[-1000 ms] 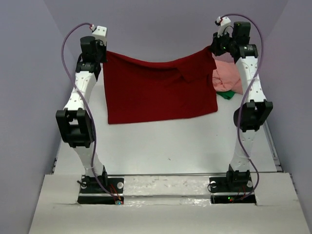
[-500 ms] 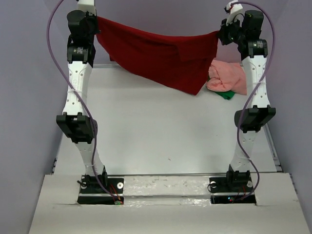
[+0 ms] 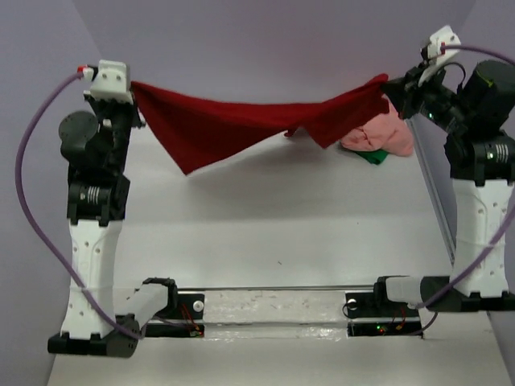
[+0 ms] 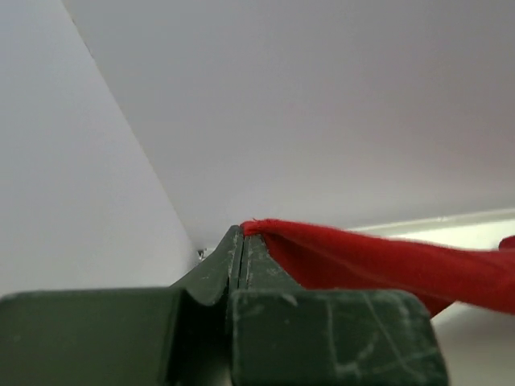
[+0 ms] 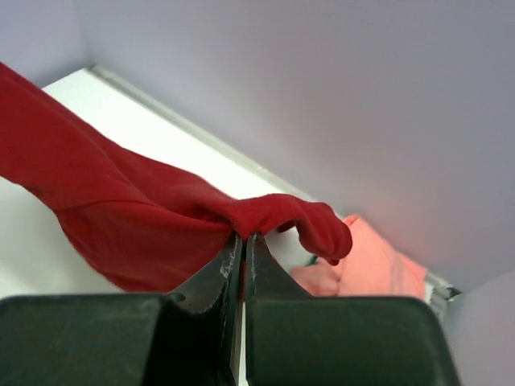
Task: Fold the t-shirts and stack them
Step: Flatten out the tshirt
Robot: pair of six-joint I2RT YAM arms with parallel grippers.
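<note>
Dark red t-shirt [image 3: 233,129] aloft over table [image 3: 273,221]

No writing can be read in any of the three views. No label, brand, number or sign is clear enough to make out either.
</note>
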